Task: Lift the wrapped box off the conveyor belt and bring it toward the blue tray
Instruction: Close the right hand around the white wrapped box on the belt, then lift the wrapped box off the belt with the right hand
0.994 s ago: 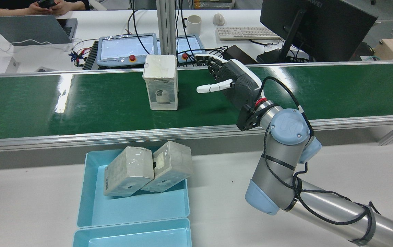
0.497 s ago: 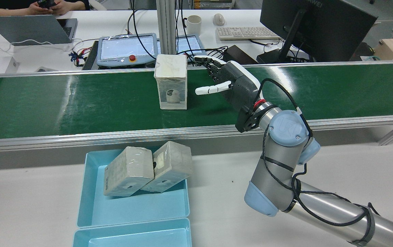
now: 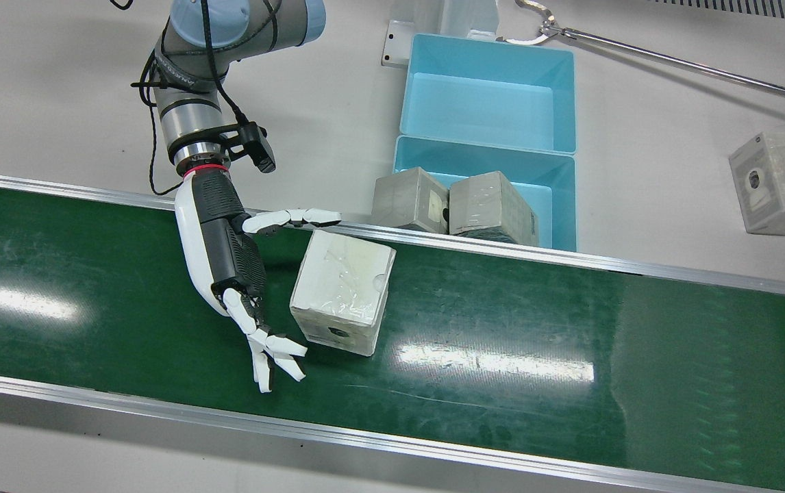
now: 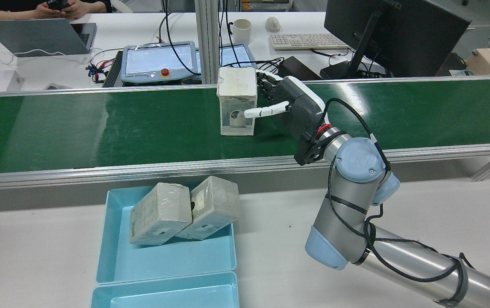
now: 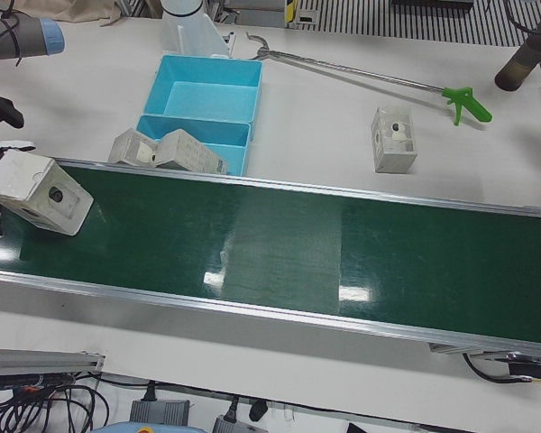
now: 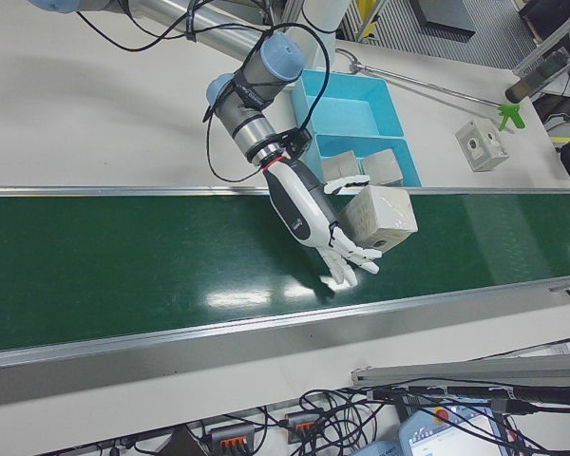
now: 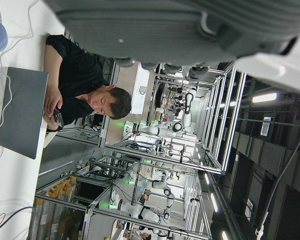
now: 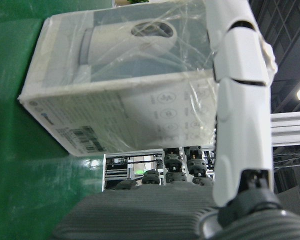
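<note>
While my right hand (image 3: 228, 263) brackets the white film-wrapped box (image 3: 342, 291) ungrasped, green belt (image 3: 536, 329) lies clear around; two wrapped boxes (image 3: 454, 205) crowd the blue tray (image 3: 560, 205).

robot hand (image 6: 334, 231) spread around wrapped box (image 6: 381, 217)

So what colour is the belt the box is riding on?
Dark green conveyor belt, shiny with glare, clearest in the front view.

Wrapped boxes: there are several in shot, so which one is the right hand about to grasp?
The wrapped box standing on the green conveyor belt, between the open fingers of the right hand. Two others lean in the blue tray; a fourth sits apart on the table.
</note>
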{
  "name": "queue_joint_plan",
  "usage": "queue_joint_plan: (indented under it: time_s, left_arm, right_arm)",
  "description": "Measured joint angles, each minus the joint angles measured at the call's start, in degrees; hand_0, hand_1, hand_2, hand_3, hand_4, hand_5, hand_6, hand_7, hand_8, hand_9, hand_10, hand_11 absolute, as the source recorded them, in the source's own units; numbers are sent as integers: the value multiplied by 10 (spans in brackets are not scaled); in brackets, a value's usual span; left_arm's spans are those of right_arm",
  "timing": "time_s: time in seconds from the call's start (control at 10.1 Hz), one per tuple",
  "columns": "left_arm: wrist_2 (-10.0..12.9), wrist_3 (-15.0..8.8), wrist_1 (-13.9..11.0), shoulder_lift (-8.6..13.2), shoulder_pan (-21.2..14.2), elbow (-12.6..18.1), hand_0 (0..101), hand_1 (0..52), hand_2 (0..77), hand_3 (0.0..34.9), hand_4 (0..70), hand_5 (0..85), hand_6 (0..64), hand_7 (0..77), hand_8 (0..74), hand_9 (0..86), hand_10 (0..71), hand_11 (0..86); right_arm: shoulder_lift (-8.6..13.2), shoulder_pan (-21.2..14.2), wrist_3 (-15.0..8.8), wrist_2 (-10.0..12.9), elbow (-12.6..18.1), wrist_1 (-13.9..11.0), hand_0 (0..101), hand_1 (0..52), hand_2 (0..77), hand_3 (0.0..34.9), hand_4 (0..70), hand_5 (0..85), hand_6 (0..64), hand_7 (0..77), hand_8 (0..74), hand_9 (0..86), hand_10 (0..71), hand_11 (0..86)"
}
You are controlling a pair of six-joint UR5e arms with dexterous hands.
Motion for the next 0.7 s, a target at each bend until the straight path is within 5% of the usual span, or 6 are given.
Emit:
queue_joint_plan:
  time_s: [0.3,0.4,0.5,0.6,0.7]
  left_arm:
    - [0,0,0,0,0,0,0,0,5,0,0,11,5,0,5,5,5,5]
    - [0,0,0,0,0,0,0,0,5,0,0,11,5,0,5,0,5,5]
    - [0,0,0,0,0,0,0,0,5,0,0,11,5,0,5,0,5,5]
    - [0,0,0,0,0,0,0,0,11,0,0,11,5,5,5,0,5,5]
    - [0,0,0,0,0,0,0,0,5,0,0,11,5,5,5,0,0,5]
  right_arm:
    - [0,0,-4,0,-3,0,490,175,142,13,93,207,44,55,11,33,0,5]
    - [0,0,-5,0,-6,0,498,213,185,95,82,235,27,60,5,27,0,5]
    - [0,0,-5,0,-8,-1,498,213,185,95,82,235,27,60,5,27,0,5]
    - [2,1,-6,0,-9,-3,532,256,240,74,115,322,93,136,82,65,0,5]
    - [6,5,-6,0,-10,-6,551,240,267,45,153,371,169,224,153,147,16,5]
